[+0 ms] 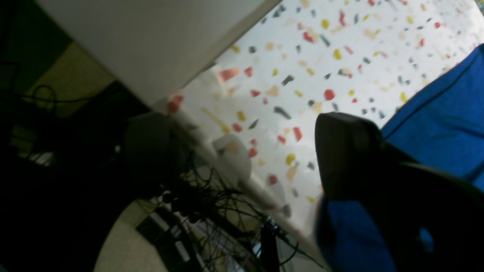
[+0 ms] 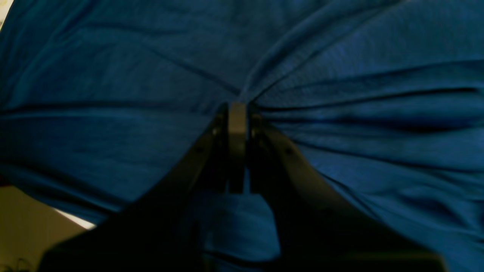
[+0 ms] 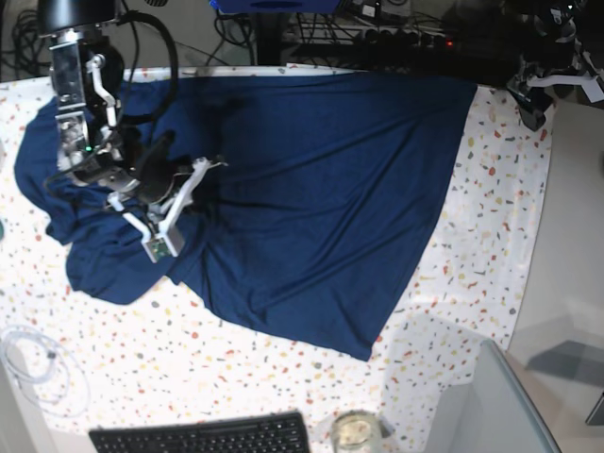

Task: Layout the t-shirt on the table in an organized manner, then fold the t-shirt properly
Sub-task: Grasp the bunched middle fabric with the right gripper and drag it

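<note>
On the table [image 3: 472, 283], the t-shirt [image 3: 321, 198] lay partly spread but rumpled at one side and unfolded, the right gripper [image 2: 237, 109] pinching its fabric, the left gripper [image 1: 242, 151] spread wide at the table's far corner.

A dark navy t-shirt [image 3: 321, 198] lies spread across the speckled table [image 3: 472, 274], flat on its right part and bunched into folds at the left. The right arm's gripper [image 3: 203, 168] is moving above the table near that bunched part. A black keyboard [image 3: 203, 436] lies along the near edge, a coiled white cable [image 3: 38, 363] rests at the lower left, and a small glass jar [image 3: 356, 431] stands beside the keyboard.
</note>
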